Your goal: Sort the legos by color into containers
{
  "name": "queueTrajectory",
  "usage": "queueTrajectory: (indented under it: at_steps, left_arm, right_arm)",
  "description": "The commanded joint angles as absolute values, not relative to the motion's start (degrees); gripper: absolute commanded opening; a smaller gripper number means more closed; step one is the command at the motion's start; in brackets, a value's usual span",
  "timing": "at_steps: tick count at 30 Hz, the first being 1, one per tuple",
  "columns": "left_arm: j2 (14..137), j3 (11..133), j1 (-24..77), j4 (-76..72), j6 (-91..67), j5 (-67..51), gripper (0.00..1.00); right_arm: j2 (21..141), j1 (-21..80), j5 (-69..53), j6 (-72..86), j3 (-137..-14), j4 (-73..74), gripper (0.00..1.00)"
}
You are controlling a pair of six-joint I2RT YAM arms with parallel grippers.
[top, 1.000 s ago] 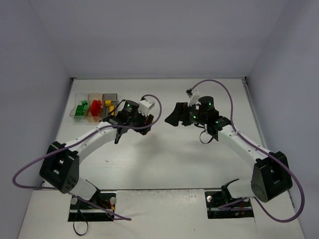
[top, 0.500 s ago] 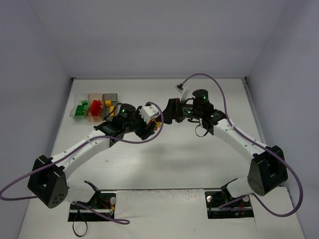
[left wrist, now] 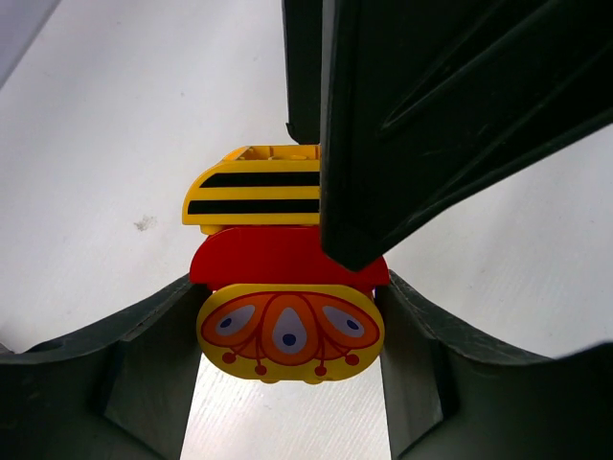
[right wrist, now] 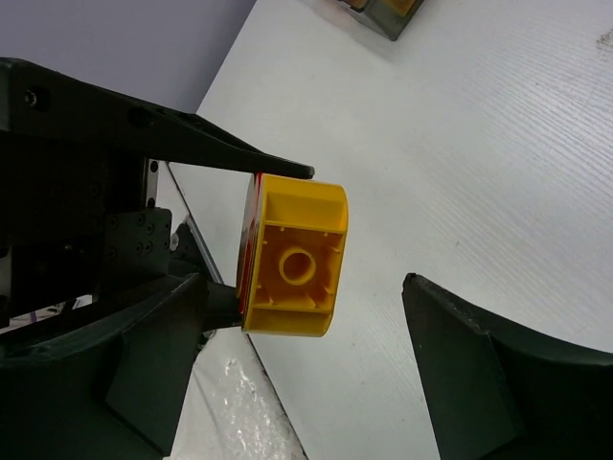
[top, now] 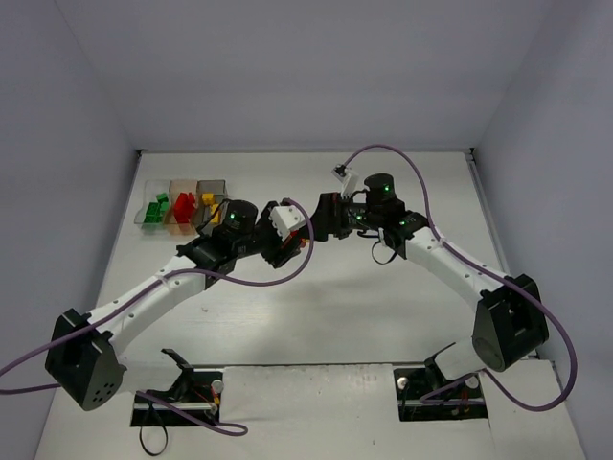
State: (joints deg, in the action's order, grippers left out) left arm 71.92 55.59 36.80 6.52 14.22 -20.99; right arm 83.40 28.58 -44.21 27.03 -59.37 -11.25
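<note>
Left gripper (left wrist: 290,297): clamped on the red-and-yellow lego clump (left wrist: 287,264), above the table (top: 335,307).
Right gripper (right wrist: 302,285): jaws apart, straddling the clump's yellow end.
Containers (top: 213,184): far left on the table, green, red, yellow bricks (top: 184,203) inside.

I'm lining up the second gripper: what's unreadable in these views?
- Top view: brick clump mostly hidden between left gripper and right gripper; contact unreadable.
- Left wrist: a right gripper finger covers the striped brick's right side.
- Right wrist: red brick a sliver behind the yellow brick; containers cut off by top edge.
</note>
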Motion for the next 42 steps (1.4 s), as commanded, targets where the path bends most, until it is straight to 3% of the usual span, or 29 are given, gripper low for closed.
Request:
queueTrajectory:
  at_steps: [1, 12, 15, 17, 19, 20, 42]
  left_arm:
    - [69.7, 56.8, 37.3, 1.8, 16.0, -22.1, 0.26]
    - [71.8, 57.7, 38.8, 1.9, 17.0, -20.8, 0.26]
    - [72.2, 58.0, 38.8, 2.0, 17.4, -20.8, 0.27]
    - [72.7, 58.2, 38.8, 2.5, 17.6, -20.4, 0.26]
    - [72.9, 57.9, 38.8, 2.7, 17.8, -19.9, 0.26]
    - [72.9, 57.5, 38.8, 2.6, 17.8, -19.7, 0.26]
    - [71.8, 53.3, 37.9, 2.5, 16.2, -15.5, 0.26]
  right_arm:
    - [83.5, 29.0, -45.2, 27.1, -61.3, -13.6, 0.79]
    - [84.3, 29.2, -45.5, 26.7, -61.1, -13.6, 0.58]
    - [84.2, 29.2, -45.5, 26.7, -60.7, -13.6, 0.44]
    - [83.8, 29.2, -45.4, 26.7, -60.6, -13.6, 0.20]
    - [83.5, 28.9, -45.4, 26.8, -60.3, -13.6, 0.03]
    - [83.2, 28.7, -45.6, 26.8, -60.1, -13.5, 0.00]
    - [79.6, 21.8, -46.8, 25.6, -57.0, -13.2, 0.00]
